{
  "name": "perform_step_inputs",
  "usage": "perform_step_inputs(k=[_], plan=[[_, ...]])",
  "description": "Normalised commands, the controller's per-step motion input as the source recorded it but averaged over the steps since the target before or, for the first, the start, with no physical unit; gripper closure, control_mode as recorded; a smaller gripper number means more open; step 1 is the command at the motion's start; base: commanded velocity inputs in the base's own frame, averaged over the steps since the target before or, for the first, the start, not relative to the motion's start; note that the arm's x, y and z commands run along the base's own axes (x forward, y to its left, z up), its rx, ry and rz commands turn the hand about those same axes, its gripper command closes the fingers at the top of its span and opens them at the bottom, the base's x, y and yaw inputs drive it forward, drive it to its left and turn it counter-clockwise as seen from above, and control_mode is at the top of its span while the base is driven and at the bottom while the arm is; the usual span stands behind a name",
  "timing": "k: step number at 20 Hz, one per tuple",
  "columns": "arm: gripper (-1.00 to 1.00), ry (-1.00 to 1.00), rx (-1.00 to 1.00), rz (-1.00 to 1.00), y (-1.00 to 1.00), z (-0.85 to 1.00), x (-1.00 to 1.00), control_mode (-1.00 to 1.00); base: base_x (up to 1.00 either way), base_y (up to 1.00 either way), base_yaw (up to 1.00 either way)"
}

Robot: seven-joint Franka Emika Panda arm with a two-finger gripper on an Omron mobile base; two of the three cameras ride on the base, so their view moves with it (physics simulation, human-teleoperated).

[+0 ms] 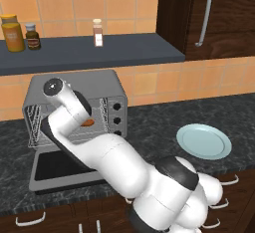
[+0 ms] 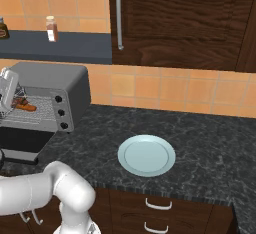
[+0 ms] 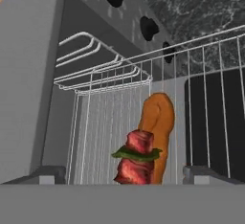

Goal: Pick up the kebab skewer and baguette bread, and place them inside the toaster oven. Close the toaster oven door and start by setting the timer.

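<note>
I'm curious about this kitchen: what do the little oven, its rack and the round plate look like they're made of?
The toaster oven looks like matte grey metal. Its rack seems thin pale wire, with see-through gaps. The plate is smooth, pale blue and faintly glossy, perhaps glazed ceramic.

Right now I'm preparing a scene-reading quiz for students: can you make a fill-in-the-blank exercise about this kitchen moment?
1. The toaster oven door is ____.
2. The baguette bread and the kebab skewer lie on the oven's wire ____.
3. The plate on the counter holds ____.
4. The toaster oven has ____ black knobs in a column.

Missing words: open; rack; nothing; three
</note>
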Motion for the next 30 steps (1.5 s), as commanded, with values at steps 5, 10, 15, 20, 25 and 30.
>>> perform_step_inputs(k=[5,10,15,20,25,30], plan=[[-1.00,0.00,0.00,0.00,0.00,0.01,-0.76,-1.00,0.00,0.00,0.00],[-1.00,0.00,-0.05,0.09,-0.06,0.00,-0.48,-1.00,0.00,0.00,0.00],[-1.00,0.05,-0.23,0.71,-0.31,-0.26,-0.24,-1.00,0.00,0.00,0.00],[-1.00,0.15,-0.26,0.74,0.01,-0.31,0.00,-1.00,0.00,0.00,0.00],[-1.00,0.22,-0.50,0.44,0.24,-0.28,0.00,-1.00,0.00,0.00,0.00],[-1.00,0.09,-0.51,0.18,0.22,-0.08,-0.06,-1.00,0.00,0.00,0.00]])
